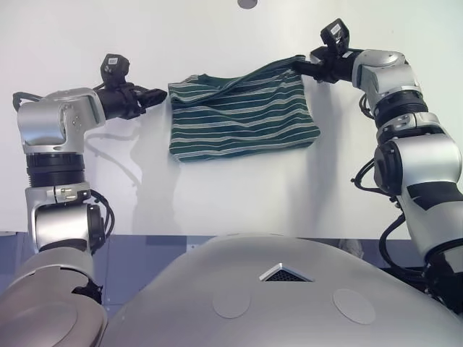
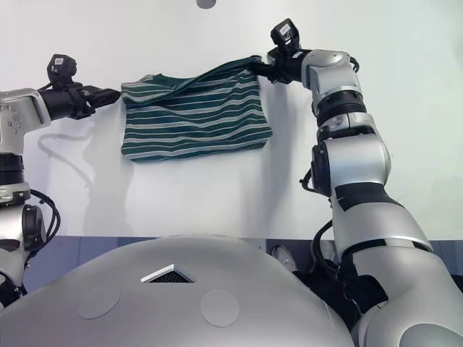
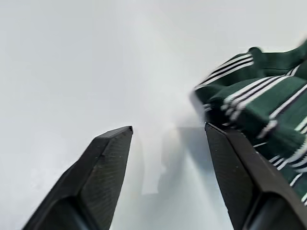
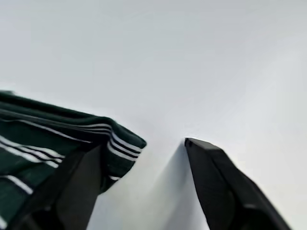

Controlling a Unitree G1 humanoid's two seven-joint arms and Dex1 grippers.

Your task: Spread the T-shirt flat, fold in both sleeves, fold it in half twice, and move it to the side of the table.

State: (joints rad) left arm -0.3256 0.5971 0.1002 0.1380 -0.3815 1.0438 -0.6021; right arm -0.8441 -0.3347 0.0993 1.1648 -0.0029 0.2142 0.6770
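The T-shirt [image 1: 242, 116], dark green with white stripes, lies folded into a rough rectangle on the far part of the white table [image 1: 217, 195]. One band of its cloth runs up and across to the far right corner. My left gripper [image 1: 160, 94] hovers just off the shirt's left edge. It is open, and one finger [image 3: 240, 172] stands next to the cloth [image 3: 268, 105]. At the far right corner my right gripper [image 1: 300, 65] is open too. The striped hem [image 4: 38, 134] lies against one of its fingers [image 4: 72, 187], with the shirt's corner sticking into the gap between the two.
White tabletop stretches to both sides of the shirt and in front of it, up to the near edge [image 1: 145, 236]. A small grey disc [image 1: 247, 3] sits at the far edge behind the shirt.
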